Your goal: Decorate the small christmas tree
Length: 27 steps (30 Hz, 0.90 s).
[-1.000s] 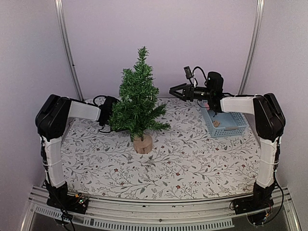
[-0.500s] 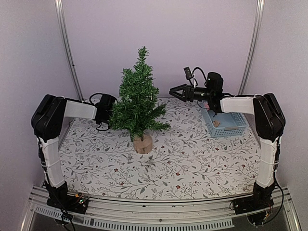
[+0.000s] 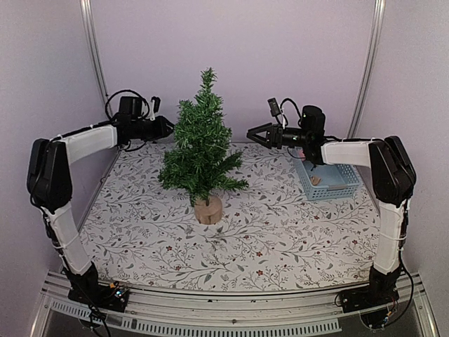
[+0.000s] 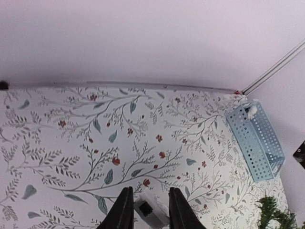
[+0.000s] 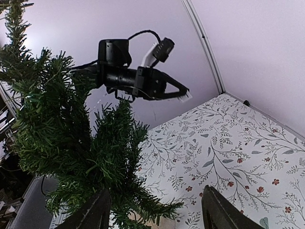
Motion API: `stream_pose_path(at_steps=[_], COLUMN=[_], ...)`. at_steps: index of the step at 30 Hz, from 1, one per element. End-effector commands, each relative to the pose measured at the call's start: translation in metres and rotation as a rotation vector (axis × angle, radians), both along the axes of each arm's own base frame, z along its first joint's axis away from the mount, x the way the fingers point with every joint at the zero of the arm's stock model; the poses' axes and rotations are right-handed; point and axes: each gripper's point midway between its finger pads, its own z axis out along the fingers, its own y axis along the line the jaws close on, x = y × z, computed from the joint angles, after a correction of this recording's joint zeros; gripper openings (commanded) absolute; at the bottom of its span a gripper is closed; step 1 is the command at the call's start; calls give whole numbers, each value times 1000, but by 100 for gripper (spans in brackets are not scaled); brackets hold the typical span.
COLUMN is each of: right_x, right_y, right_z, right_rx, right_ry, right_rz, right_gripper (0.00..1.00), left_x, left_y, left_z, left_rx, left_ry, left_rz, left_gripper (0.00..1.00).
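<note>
The small christmas tree [image 3: 201, 144] stands mid-table on its pale wooden stump [image 3: 208, 210]; it also fills the left of the right wrist view [image 5: 62, 143]. My left gripper [image 3: 166, 128] is raised beside the tree's upper left branches. In the left wrist view it [image 4: 150, 191] is shut on a small white block with a dark square [image 4: 151, 213]. The right wrist view shows the left gripper [image 5: 178, 90] with the white piece at its tip. My right gripper [image 3: 254, 133] is open and empty, held high to the right of the tree, and points at it [image 5: 156, 191].
A light blue perforated basket [image 3: 344, 184] stands at the back right with a small brownish item [image 3: 316, 180] inside; it also shows in the left wrist view [image 4: 255, 140]. A floral cloth [image 3: 280, 232] covers the table. Metal frame posts [image 3: 95, 67] stand at the back corners.
My left arm has risen from low behind the tree's lower left branches to level with its upper part. The right arm has not moved.
</note>
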Motion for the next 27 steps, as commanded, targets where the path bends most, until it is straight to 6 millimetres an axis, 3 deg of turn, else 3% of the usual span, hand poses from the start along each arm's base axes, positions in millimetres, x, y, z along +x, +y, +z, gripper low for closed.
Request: stream_pose_path(at_steps=[1, 4, 9, 15, 27], right_x=[3, 3, 6, 8, 13], right_y=[-3, -2, 0, 2, 4], right_z=[19, 27, 41, 48, 46], right_rx=[17, 31, 76, 148, 261], right_ry=[-42, -54, -66, -11, 107], right_rz=[-17, -12, -1, 30, 63], right_gripper=[68, 68, 68, 68, 66], left_x=[-6, -7, -9, -18, -45], left_y=[-3, -9, -35, -80, -164], left_z=[86, 121, 149, 153, 141], left_rx=[-1, -21, -108, -161, -234], left_ry=[-185, -273, -342, -402, -423], left_rz=[-57, -100, -242, -408, -707], left_gripper=[24, 24, 23, 23, 21])
